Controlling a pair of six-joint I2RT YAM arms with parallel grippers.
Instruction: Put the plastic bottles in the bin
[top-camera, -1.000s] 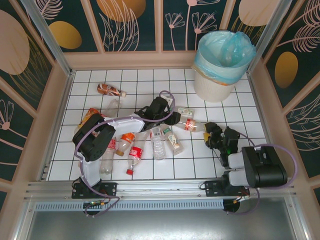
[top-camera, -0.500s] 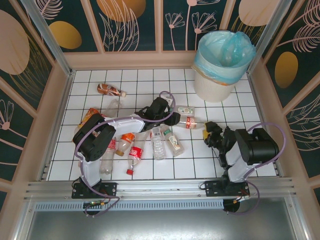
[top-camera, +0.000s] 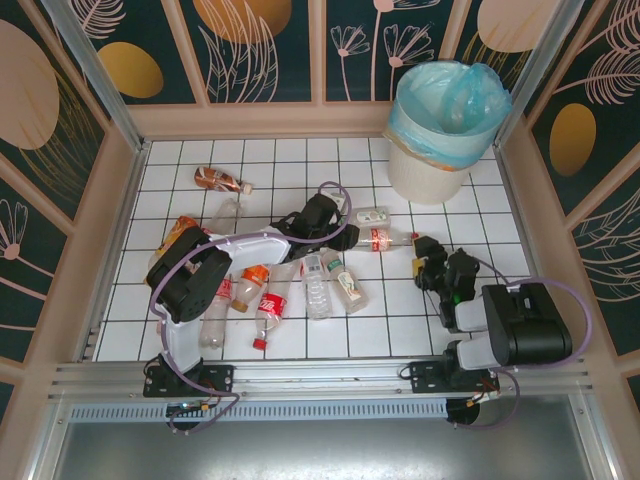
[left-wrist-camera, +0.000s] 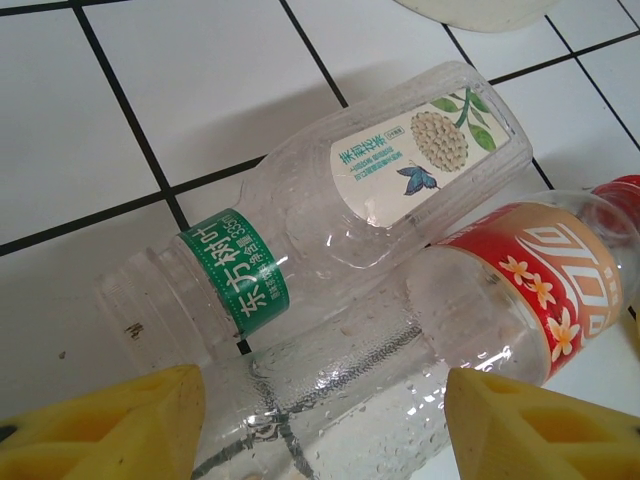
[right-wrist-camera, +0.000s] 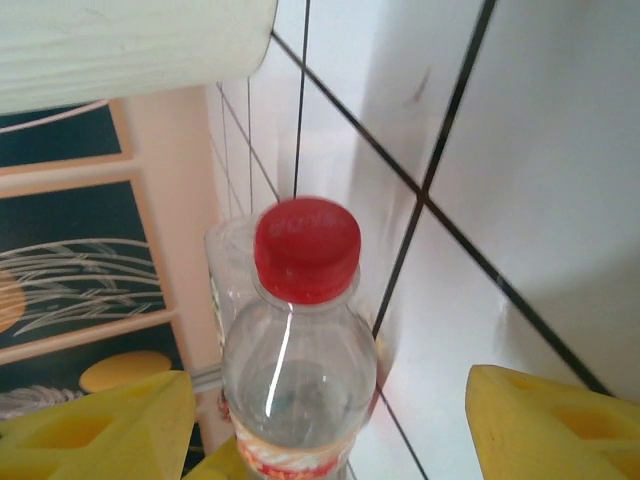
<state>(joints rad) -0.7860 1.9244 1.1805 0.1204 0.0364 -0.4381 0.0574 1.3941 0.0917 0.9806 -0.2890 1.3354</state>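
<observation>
Walls hem the tiled tabletop (top-camera: 250, 160), with the bag-lined bin (top-camera: 425, 175) in its far right corner; among strewn clear bottles, the left gripper (left-wrist-camera: 325, 390) straddles a red-labelled bottle (left-wrist-camera: 540, 280) touching a green-labelled one (left-wrist-camera: 330, 220), grip unclear, while the right gripper (right-wrist-camera: 330, 430) stands open around a red-capped bottle (right-wrist-camera: 300, 380).

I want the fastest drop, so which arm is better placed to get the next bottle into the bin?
Probably right. The right gripper has a red-capped bottle between its open fingers, and the bin stands far right, nearer that arm. The left gripper sits over bottles mid-table, farther from it.
</observation>
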